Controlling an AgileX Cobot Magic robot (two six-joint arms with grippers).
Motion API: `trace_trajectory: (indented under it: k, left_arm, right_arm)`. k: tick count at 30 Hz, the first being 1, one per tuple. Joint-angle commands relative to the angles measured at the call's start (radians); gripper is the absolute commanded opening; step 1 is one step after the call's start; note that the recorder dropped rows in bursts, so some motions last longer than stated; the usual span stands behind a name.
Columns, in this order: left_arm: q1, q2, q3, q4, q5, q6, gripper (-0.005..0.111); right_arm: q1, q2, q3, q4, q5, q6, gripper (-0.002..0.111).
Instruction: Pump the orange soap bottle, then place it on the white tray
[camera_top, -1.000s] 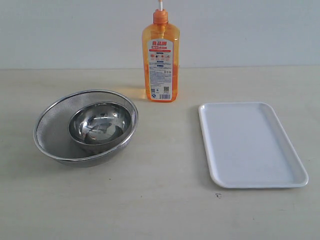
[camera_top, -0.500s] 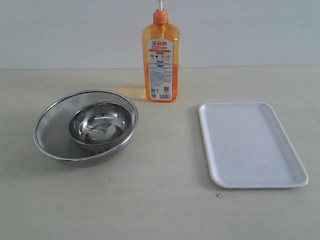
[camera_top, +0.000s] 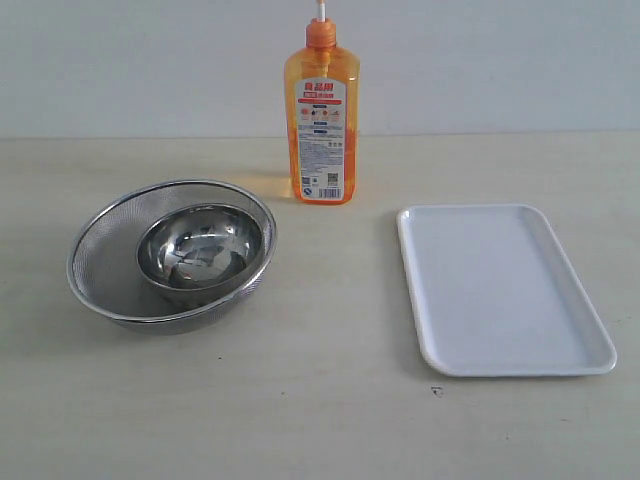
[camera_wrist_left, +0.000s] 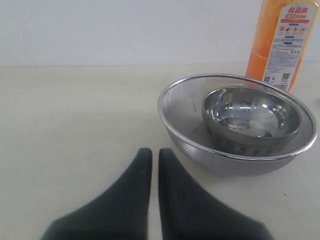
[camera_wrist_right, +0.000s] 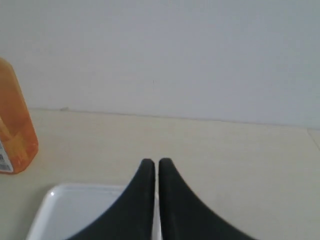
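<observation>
The tall see-through orange plastic soap bottle (camera_top: 321, 120) stands upright at the back of the pale desk (camera_top: 320, 420). The flat shiny white tray (camera_top: 500, 290) lies near it, not touching. A round steel bowl (camera_top: 200, 245) sits inside a wire mesh strainer (camera_top: 105, 250). The left tool (camera_wrist_left: 151, 155) and the right tool (camera_wrist_right: 156, 165) are both pinched closed, empty.

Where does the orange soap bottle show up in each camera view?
Exterior: orange soap bottle upright at top centre, between and behind strainer and tray.
Left wrist: bottle's lower part only, behind the strainer.
Right wrist: one side at the frame edge, beyond the tray.
Shared landmark: table's back edge.
</observation>
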Motion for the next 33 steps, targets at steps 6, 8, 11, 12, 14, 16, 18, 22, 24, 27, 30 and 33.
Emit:
trace_trajectory:
  k: [6,8,11,12,14,16,18,22,24,27,30,33]
  left_arm:
    - [0.004,-0.004,0.004,-0.010,-0.004,-0.012,0.005]
    - [0.004,-0.004,0.004,-0.010,-0.004,-0.012,0.005]
    - [0.004,-0.004,0.004,-0.010,-0.004,-0.012,0.005]
    - [0.004,-0.004,0.004,-0.010,-0.004,-0.012,0.005]
    - [0.004,-0.004,0.004,-0.010,-0.004,-0.012,0.005]
    - [0.004,-0.004,0.004,-0.010,-0.004,-0.012,0.005]
    - [0.004,-0.004,0.004,-0.010,-0.004,-0.012,0.005]
    - [0.004,-0.004,0.004,-0.010,-0.004,-0.012,0.005]
    - [0.004,-0.004,0.004,-0.010,-0.004,-0.012,0.005]
    - [0.004,-0.004,0.004,-0.010,-0.004,-0.012,0.005]
    - [0.004,-0.004,0.004,-0.010,-0.004,-0.012,0.005]
    - [0.004,-0.004,0.004,-0.010,-0.004,-0.012,0.005]
  right_arm:
    - [-0.008,0.002,-0.009,-0.001,-0.122,-0.060,0.000]
    - [-0.008,0.002,-0.009,-0.001,-0.124,-0.091,0.000]
    - [-0.008,0.002,-0.009,-0.001,-0.127,-0.100,0.000]
    - [-0.008,0.002,-0.007,-0.001,-0.127,-0.099,0.000]
    - [-0.008,0.002,0.007,-0.001,-0.155,-0.091,0.000]
    - [-0.008,0.002,0.034,0.001,-0.216,-0.068,0.000]
    - [-0.008,0.002,0.075,0.004,-0.311,-0.056,0.000]
    - [-0.008,0.002,0.127,0.004,-0.406,-0.056,0.000]
    - [-0.008,0.002,0.137,0.004,-0.406,-0.058,0.000]
    - [-0.008,0.011,0.142,0.004,-0.397,-0.062,0.000]
    - [-0.008,0.046,0.142,0.004,-0.397,-0.058,0.000]
    - [-0.008,0.097,0.142,0.004,-0.399,-0.055,0.000]
